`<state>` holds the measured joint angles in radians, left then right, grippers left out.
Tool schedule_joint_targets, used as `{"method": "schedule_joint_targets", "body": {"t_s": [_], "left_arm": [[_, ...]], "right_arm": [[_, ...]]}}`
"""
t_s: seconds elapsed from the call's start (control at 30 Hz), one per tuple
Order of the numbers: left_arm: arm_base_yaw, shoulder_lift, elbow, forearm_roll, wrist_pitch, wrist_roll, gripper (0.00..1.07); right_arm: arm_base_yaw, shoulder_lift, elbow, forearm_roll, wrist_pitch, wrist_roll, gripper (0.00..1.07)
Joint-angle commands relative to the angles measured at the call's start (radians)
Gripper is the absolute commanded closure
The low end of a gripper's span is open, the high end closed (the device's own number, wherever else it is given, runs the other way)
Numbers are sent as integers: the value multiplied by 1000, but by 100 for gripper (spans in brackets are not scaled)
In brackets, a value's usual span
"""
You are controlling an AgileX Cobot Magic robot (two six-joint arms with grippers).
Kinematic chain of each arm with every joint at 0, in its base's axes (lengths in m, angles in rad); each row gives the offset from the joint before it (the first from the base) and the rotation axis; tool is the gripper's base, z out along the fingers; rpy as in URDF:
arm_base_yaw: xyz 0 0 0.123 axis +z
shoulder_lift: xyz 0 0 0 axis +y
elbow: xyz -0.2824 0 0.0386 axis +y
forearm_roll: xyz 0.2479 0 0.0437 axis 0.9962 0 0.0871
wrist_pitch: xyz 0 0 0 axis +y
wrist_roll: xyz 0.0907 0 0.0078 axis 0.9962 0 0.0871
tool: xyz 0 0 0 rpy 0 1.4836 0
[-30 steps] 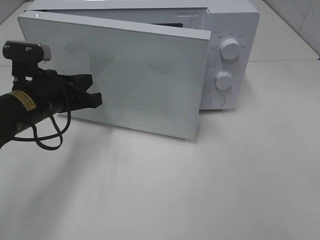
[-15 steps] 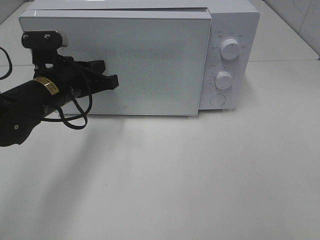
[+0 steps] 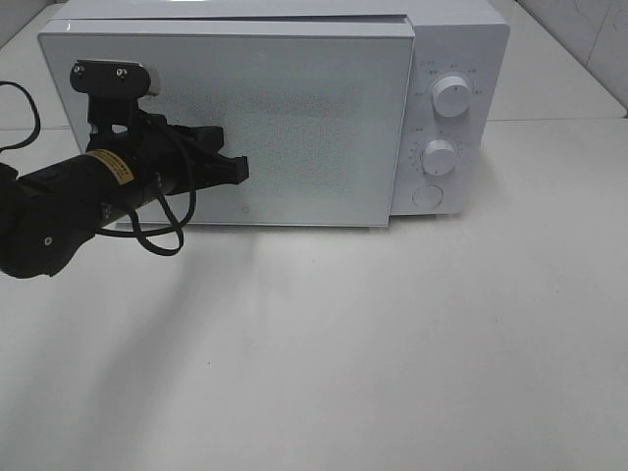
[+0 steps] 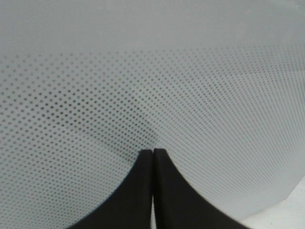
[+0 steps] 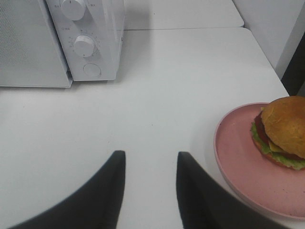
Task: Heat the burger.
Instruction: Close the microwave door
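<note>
The burger (image 5: 282, 131) sits on a pink plate (image 5: 243, 176), seen only in the right wrist view. It lies toward one side of the plate, with bare pink surface on the side facing the gripper. The plate rests on the white table (image 5: 157, 109) close to a table edge; the plate's far side is cut off by the frame.

The right gripper (image 5: 148, 160) hangs above bare table, just beside the plate rim and not touching it. Its fingers (image 5: 114, 164) stand partly apart with nothing between them. Between this gripper and the microwave (image 3: 446, 108) the table surface is open.

The microwave stands at the back edge of the table. Its door (image 3: 294, 128) is still slightly ajar, with a narrow gap showing along its edge beside the control panel. Two round knobs (image 3: 450, 95) and a round button (image 3: 426, 196) sit on the panel.

The left gripper (image 3: 235, 174) is pressed tip-first against the dotted door glass, left of the door's middle. In the left wrist view its fingers (image 4: 167, 191) are closed together, holding nothing. In front of the microwave the table runs bare to the near edge.
</note>
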<state>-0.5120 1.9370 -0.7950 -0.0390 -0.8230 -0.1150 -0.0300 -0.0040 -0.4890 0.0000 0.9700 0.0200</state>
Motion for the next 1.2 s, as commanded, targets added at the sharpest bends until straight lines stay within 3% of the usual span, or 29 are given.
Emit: {"method": "schedule_joint_targets", "body": {"t_s": [0.03,0.73,1.2], "left_arm": [[12,-4,-43,-75,-55,1,107],[-41,5,-60,-230,-118,23,107],[-77,66,-177,-286,-119,44,107]], "right_arm": [[-3,-29,1,0,-7,1,69],[-3,-29,1,0,-7,1,69],[-3,-29,1,0,-7,1,69]]}}
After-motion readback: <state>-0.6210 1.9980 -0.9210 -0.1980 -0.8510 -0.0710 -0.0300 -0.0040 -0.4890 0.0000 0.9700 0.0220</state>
